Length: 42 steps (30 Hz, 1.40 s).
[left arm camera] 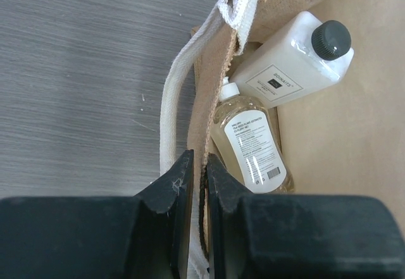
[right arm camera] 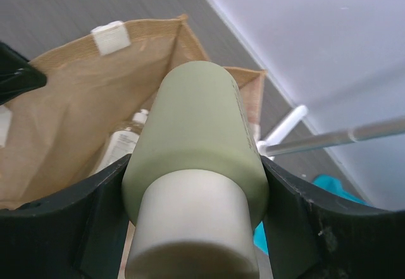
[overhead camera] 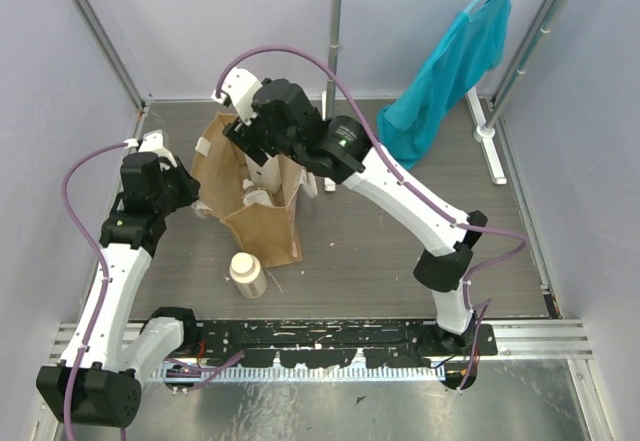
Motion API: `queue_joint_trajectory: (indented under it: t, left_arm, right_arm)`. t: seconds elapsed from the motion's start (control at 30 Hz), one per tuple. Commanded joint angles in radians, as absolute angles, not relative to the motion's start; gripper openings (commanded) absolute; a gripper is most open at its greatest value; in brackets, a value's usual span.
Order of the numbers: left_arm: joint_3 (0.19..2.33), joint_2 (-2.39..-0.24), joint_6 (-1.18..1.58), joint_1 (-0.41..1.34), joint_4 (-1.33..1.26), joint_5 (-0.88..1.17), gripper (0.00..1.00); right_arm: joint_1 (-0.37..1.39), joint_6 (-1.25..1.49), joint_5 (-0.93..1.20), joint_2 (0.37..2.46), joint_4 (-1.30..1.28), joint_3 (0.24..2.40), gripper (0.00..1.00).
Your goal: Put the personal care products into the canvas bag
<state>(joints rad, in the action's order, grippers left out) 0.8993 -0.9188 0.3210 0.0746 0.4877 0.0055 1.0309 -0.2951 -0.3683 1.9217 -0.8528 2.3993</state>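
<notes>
The tan canvas bag (overhead camera: 262, 223) stands open at centre-left of the table. My left gripper (left arm camera: 199, 168) is shut on the bag's rim (left arm camera: 205, 111) beside a whitish strap handle (left arm camera: 174, 95). Inside lie the amber bottle with white cap (left arm camera: 250, 141) and the white rectangular bottle with dark cap (left arm camera: 294, 57). My right gripper (right arm camera: 196, 184) is shut on the olive-green bottle (right arm camera: 196, 133) and holds it above the bag's mouth (right arm camera: 82, 95). The cream round bottle (overhead camera: 247, 273) stands on the table in front of the bag.
A teal cloth garment (overhead camera: 450, 71) hangs from a metal rack (overhead camera: 530, 51) at the back right. Purple walls close the sides. A black rail (overhead camera: 330, 341) runs along the near edge.
</notes>
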Motion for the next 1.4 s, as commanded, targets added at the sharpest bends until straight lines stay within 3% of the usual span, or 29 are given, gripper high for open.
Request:
queue_joint_trajectory:
  t: [0.0,0.27,0.8,1.37]
  left_arm:
    - [0.916,-0.895,0.300,0.072,0.536,-0.014,0.20]
    - [0.912,-0.885,0.285,0.072,0.544,-0.001,0.20]
    - [0.986,-0.913,0.028,0.074,0.699,0.304,0.31]
    - [1.013,-0.905,0.043,0.074,0.719,0.275,0.32]
  right_arm:
    - [1.032,-0.222,-0.253,1.914,-0.688,2.436,0.00]
    - [1.031,-0.142,-0.155,1.935,-0.672,2.324,0.00]
    - [1.027,-0.142,-0.090,2.036,-0.658,2.349,0.00]
    - [0.955,-0.116,-0.088,2.198,-0.720,2.450,0.00]
